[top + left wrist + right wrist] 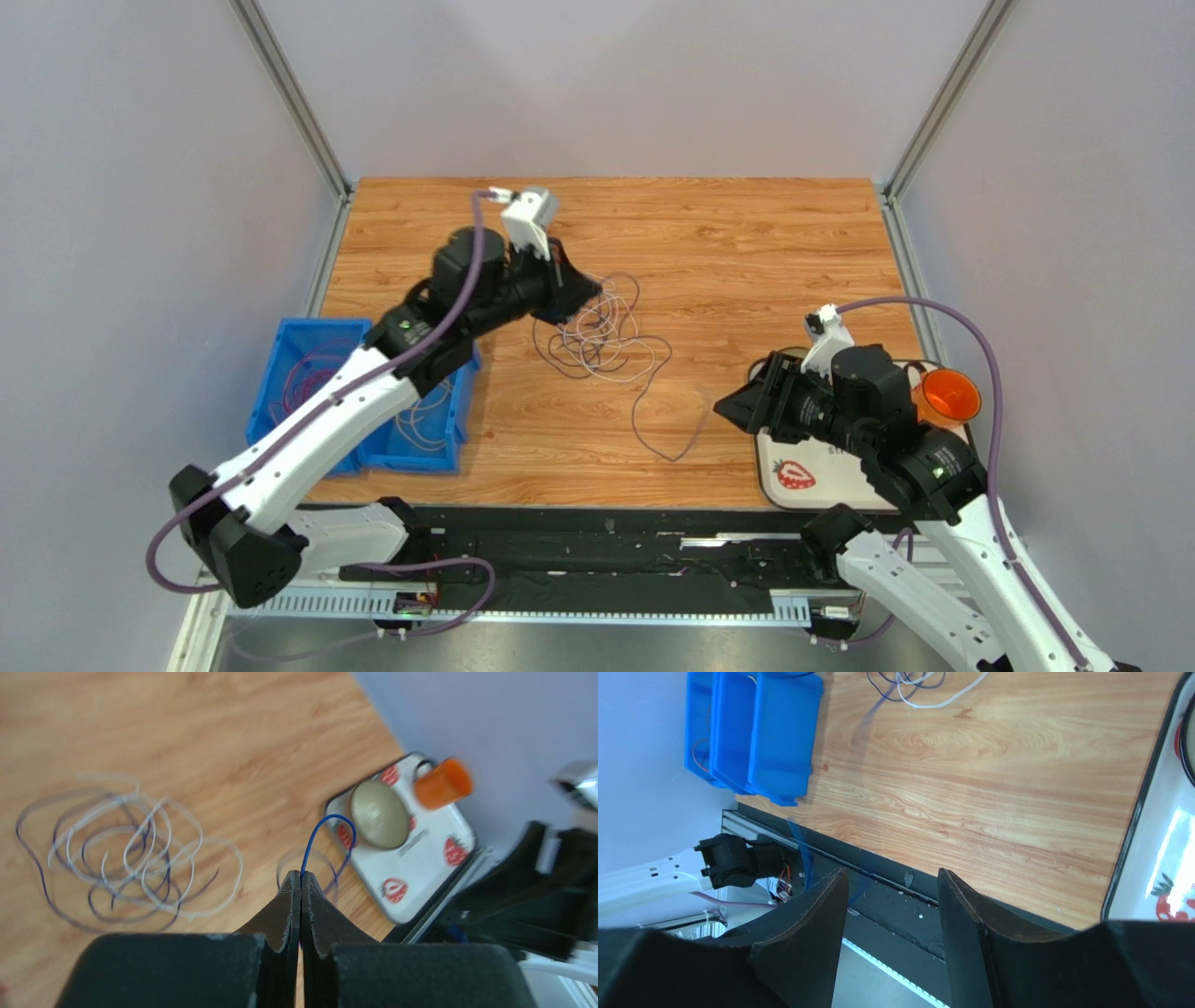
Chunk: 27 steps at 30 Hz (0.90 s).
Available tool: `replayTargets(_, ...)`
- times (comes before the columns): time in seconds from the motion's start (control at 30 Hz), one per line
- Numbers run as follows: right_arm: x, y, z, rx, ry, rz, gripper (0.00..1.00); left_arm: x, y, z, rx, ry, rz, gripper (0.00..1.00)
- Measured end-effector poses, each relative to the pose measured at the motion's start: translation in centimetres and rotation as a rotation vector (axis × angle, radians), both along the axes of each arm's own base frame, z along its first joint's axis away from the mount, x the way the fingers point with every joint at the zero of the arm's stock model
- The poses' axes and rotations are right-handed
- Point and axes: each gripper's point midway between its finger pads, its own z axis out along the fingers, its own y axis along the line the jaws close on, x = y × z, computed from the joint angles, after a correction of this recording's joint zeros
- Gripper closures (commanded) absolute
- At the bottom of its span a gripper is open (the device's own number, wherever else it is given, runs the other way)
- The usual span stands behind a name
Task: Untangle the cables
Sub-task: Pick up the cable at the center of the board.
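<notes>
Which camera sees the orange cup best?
The left wrist view: the orange cup shows whole and large, though blurry. The top view shows it small, beside the right arm. The right wrist view misses it.

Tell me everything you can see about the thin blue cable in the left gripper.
The blue cable is a very thin, flexible wire. The left gripper is shut on it, pinching it at the very tip. From there it rises, bends in a narrow arch and curves down toward the table, passing before the strawberry-printed tray in the wrist view. Its far end is too blurred to follow.
</notes>
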Motion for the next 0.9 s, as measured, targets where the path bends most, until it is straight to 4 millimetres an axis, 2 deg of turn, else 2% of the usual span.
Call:
replayTargets(0.1, -0.1, -0.1, -1.0, -0.009, 0.034, -0.013, 0.47, 0.7, 0.0, -8.0, 0.107, 0.166, 0.044, 1.00)
replayTargets(0.17, -0.2, -0.2, -1.5, -0.012, 0.052, -0.019, 0.46, 0.9, 0.1, -11.3, 0.151, 0.235, 0.065, 1.00)
replayTargets(0.2, -0.3, -0.2, -1.7, -0.014, 0.062, -0.022, 0.46, 1.0, 0.0, -12.0, 0.158, 0.252, 0.070, 1.00)
replayTargets(0.27, -0.3, -0.2, -1.8, -0.012, 0.068, -0.026, 0.47, 1.2, -0.2, -12.6, 0.161, 0.269, 0.073, 1.00)
replayTargets(0.4, -0.3, -0.2, -2.1, -0.013, 0.078, -0.029, 0.47, 1.5, -0.7, -12.3, 0.139, 0.256, 0.069, 1.00)
replayTargets(0.53, -0.2, -0.1, -2.9, -0.025, 0.105, -0.031, 0.47, 1.3, -1.4, -12.9, 0.151, 0.264, 0.050, 1.00)
replayTargets(0.63, -0.2, -0.1, -3.3, -0.035, 0.121, -0.032, 0.47, -0.1, -2.1, -13.7, 0.184, 0.269, 0.024, 1.00)
replayTargets(0.73, -0.2, -0.1, -3.6, -0.039, 0.130, -0.033, 0.47, -2.4, -2.9, -14.6, 0.227, 0.265, -0.012, 1.00)
replayTargets(0.9, -0.3, 0.0, -5.4, -0.045, 0.164, -0.035, 0.47, -5.8, -3.2, -17.4, 0.316, 0.280, -0.047, 1.00)
